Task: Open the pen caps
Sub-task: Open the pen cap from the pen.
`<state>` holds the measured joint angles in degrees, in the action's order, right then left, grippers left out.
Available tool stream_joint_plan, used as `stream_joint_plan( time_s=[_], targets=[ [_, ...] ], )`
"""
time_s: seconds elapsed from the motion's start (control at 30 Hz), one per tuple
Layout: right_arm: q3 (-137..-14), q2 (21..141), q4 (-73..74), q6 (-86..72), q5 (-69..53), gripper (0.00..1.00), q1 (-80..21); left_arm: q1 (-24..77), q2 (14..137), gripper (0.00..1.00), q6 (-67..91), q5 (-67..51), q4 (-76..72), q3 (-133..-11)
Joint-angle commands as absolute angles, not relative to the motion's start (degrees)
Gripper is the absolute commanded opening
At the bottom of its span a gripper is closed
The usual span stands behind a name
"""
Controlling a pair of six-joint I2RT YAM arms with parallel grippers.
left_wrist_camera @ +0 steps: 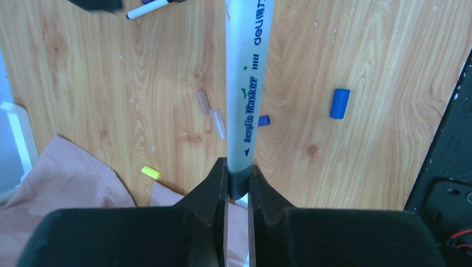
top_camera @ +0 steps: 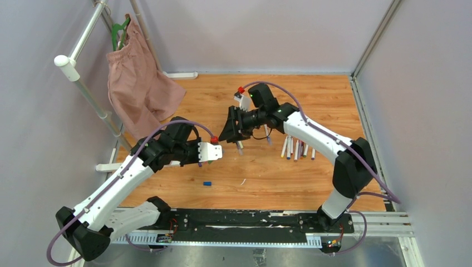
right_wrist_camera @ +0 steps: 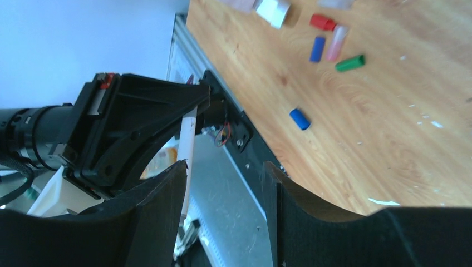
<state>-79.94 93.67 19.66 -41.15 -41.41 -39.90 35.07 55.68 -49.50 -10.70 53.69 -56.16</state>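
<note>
My left gripper [left_wrist_camera: 238, 183] is shut on the dark end of a white-grey acrylic marker [left_wrist_camera: 245, 83], which points away from the wrist; its far end runs out of that view. The right gripper [right_wrist_camera: 222, 167] faces it with jaws wide open and grips nothing. The marker's barrel [right_wrist_camera: 188, 133] passes just beside its left finger [right_wrist_camera: 167, 189]. In the top view the left gripper [top_camera: 219, 151] and right gripper [top_camera: 229, 132] almost meet above the table's middle. Loose pen caps lie on the wood: blue [left_wrist_camera: 339, 103], yellow [left_wrist_camera: 150, 172], red [right_wrist_camera: 321, 22], green [right_wrist_camera: 350, 63], blue [right_wrist_camera: 299, 119].
A bundle of pens [top_camera: 298, 149] lies right of centre. A blue cap [top_camera: 207, 183] sits near the front. Pink shorts [top_camera: 139, 92] hang from a white rail [top_camera: 83, 78] at the left, their cloth reaching the table. A black base rail [top_camera: 250, 219] runs along the near edge.
</note>
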Motion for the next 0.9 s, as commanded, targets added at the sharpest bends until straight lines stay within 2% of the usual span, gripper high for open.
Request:
stream_joint_plan(
  time_s=[0.0, 0.33, 0.87],
  targets=[
    [-81.7, 97.2, 19.2, -41.7, -53.5, 0.57, -42.7, 35.6, 55.7, 0.0, -52.0, -11.2, 56.6, -56.8],
    [-81.7, 103.2, 7.7, -48.3, -62.8, 0.6, -45.9, 35.7, 54.5, 0.0, -54.4, -14.6, 58.6, -56.5],
    [-79.7, 103.7, 7.4, -48.2, -66.1, 0.59, -46.7, 35.8, 54.2, 0.0, -56.8, -14.8, 60.4, -56.7]
  ],
)
